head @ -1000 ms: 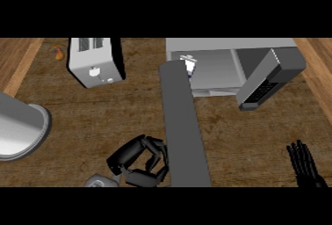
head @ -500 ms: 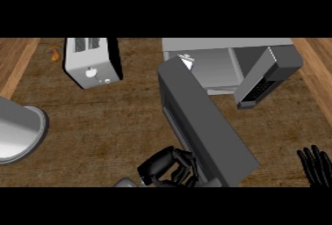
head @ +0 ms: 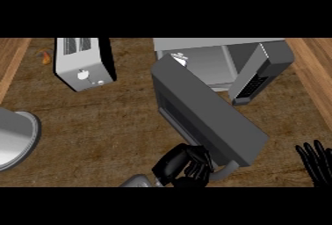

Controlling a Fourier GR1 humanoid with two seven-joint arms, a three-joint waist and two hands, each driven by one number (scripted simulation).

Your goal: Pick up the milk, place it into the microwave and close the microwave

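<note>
The microwave point(head: 214, 48) stands at the back of the counter with its dark grey door point(head: 207, 114) swung out at an angle toward me. A white milk carton point(head: 179, 58) shows just inside the cavity, mostly hidden behind the door's hinge end. My left hand point(head: 185, 165) is low in the middle, its fingers curled, pressed against the door's near end beside the grey handle point(head: 225, 171). It holds nothing that I can see. My right hand point(head: 315, 160) rests at the lower right edge with fingers straight up.
A silver toaster point(head: 81, 66) stands at the back left, with a small orange item point(head: 45, 57) beside it. A large grey round vessel point(head: 13, 138) sits at the left edge. The microwave's control panel side point(head: 259, 72) juts out at the right.
The door has swung rightward, from edge-on to showing its broad face. My left hand moved right with the door's near end. My right hand shifted slightly right.
</note>
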